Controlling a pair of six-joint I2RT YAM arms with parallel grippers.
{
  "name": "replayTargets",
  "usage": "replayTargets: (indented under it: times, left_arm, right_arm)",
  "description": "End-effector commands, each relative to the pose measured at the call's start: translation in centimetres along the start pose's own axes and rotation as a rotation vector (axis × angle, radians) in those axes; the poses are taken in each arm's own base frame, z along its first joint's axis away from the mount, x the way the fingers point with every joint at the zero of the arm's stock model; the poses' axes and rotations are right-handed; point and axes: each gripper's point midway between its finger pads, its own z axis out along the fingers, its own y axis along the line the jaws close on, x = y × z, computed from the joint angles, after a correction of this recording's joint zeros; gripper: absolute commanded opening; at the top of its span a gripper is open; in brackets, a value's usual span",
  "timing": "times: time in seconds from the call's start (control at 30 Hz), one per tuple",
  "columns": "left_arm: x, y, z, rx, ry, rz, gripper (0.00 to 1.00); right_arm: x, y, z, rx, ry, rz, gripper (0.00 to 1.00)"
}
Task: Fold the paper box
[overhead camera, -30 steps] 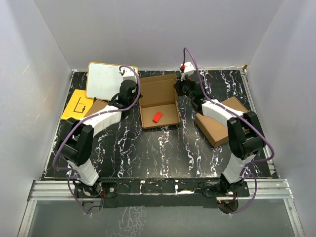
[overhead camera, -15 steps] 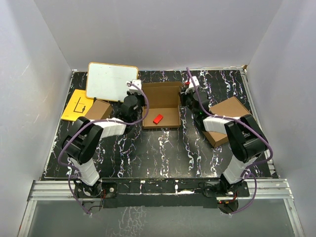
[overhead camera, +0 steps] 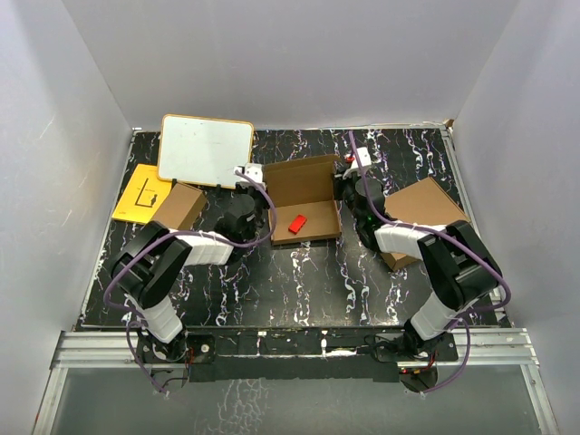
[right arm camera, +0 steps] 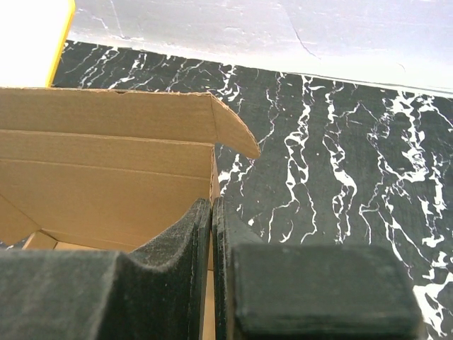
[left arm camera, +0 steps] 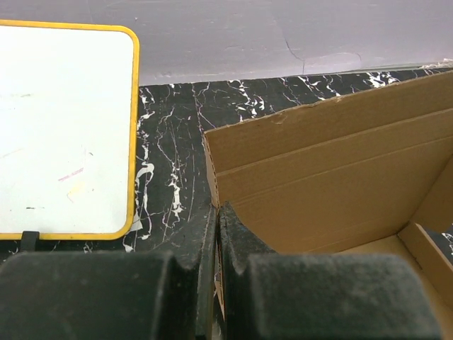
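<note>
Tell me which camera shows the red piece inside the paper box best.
Top external: the red piece lies in plain sight on the paper box floor. Both wrist views show only cardboard walls, never the red piece.

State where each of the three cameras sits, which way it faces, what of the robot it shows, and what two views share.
Top external: above and behind, looking down on the table; left arm and right arm show whole.
Left wrist: on the left arm, facing the far wall; left gripper shows, shut on the left wall of the box.
Right wrist: on the right arm, facing the far wall; right gripper shows, shut on the box's right wall.
Shared: left wrist and top views both show the whiteboard.
</note>
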Motion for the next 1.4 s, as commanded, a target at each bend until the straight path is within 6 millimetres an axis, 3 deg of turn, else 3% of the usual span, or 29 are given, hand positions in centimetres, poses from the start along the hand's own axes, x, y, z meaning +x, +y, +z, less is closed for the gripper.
replayTargets:
  times: [0.0,1.37]
  left_arm:
    - [-1.0,-3.4,-1.3,0.08,-0.015,-0.055,0.0]
    - [2.4,-7.0,-6.8,0.017,0.02,-0.021,0.0]
  right_arm:
    - [-4.8,3.2,-1.0,-0.082,-0.156,0.081,0.09]
    - [1.0,4.3,-7.2,-0.102,0.055,0.045,0.17]
